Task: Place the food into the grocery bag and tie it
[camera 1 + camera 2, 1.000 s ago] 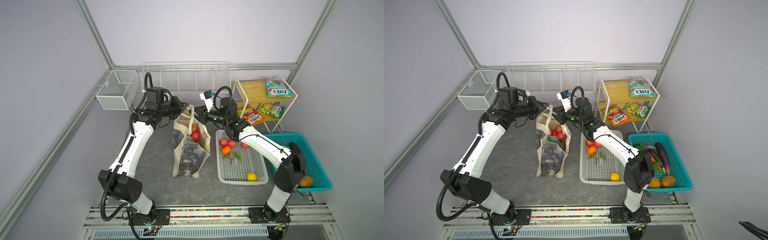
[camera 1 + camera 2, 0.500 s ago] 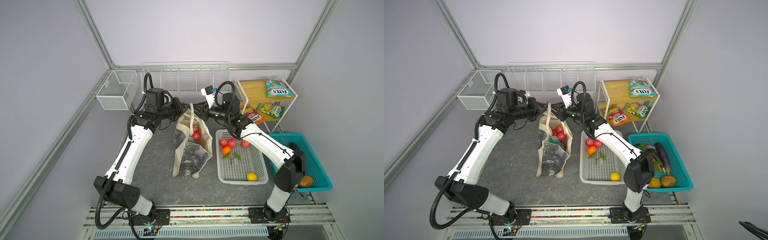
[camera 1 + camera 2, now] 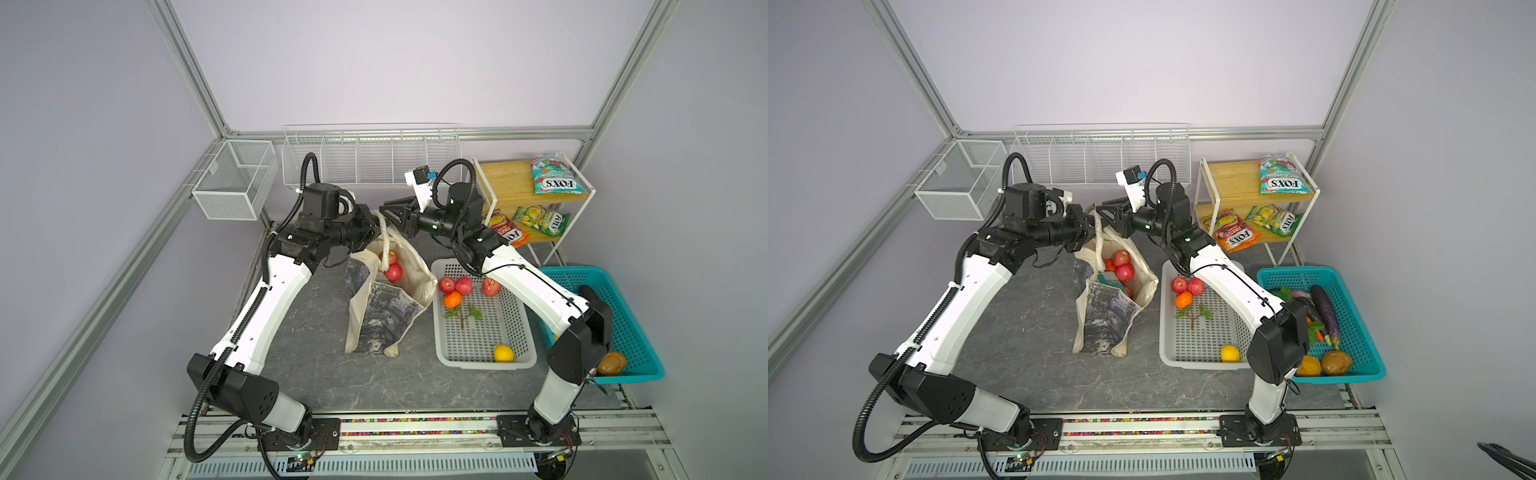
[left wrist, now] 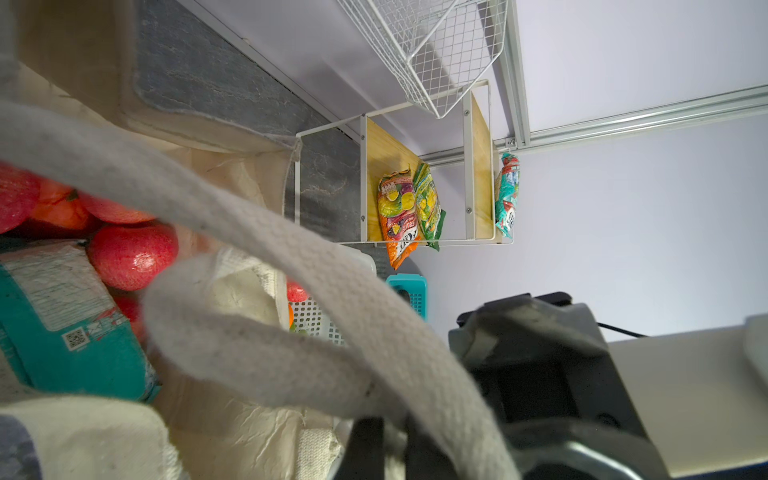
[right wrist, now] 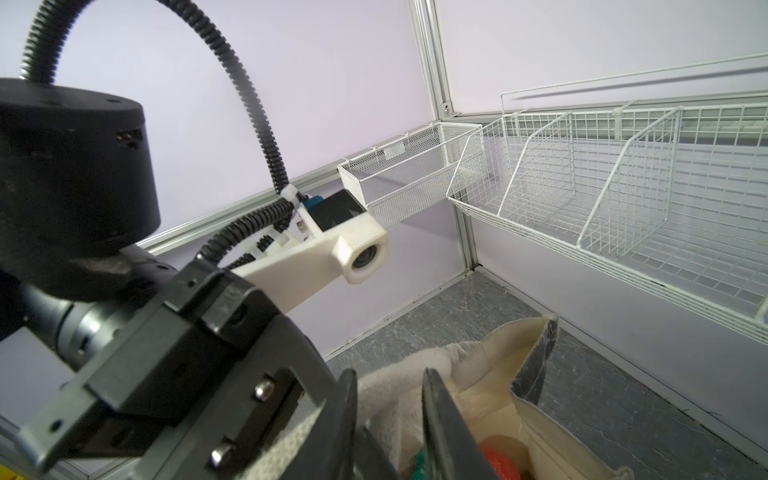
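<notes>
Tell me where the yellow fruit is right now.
In both top views the yellow fruit lies alone at the near end of the white basket, right of the grocery bag, apart from the red apples at its far end.

Bright, even light — blurred wrist-view foregrounds
</notes>
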